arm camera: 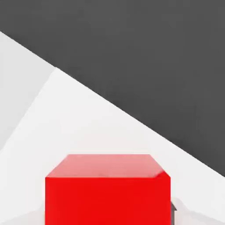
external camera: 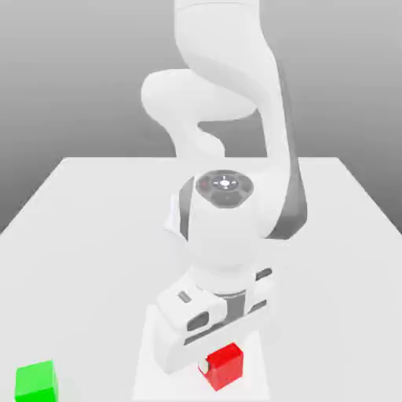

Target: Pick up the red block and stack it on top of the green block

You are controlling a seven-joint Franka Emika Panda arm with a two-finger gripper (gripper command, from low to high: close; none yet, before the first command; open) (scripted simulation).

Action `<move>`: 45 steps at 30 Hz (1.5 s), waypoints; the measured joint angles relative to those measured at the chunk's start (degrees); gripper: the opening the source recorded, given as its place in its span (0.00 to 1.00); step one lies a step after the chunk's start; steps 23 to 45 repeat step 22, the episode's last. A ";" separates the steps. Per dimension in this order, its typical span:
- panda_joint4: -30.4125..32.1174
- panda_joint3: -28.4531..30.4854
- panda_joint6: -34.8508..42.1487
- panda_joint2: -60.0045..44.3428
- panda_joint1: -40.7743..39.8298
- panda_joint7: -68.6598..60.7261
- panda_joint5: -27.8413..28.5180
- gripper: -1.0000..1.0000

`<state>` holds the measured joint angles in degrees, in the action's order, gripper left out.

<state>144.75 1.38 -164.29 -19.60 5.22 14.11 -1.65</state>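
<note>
The red block [external camera: 225,364] sits between the fingers of my gripper [external camera: 221,368], low over the white table near its front. A white finger [external camera: 206,365] presses its side toward the exterior view's left. In the hand view the red block [arm camera: 107,189] is very close, with a dark fingertip [arm camera: 174,208] against one side. The green block [external camera: 35,381] rests on the table at the exterior view's far left, well apart from the gripper.
The white table [external camera: 94,235] stretches back to the arm's base. In the hand view the table's edge [arm camera: 132,116] runs diagonally with dark floor [arm camera: 154,52] beyond it. The arm's bulky body [external camera: 224,228] hangs over the table's middle.
</note>
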 joint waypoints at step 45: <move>-16.65 14.10 13.67 -4.33 -14.33 20.61 -11.29 1.00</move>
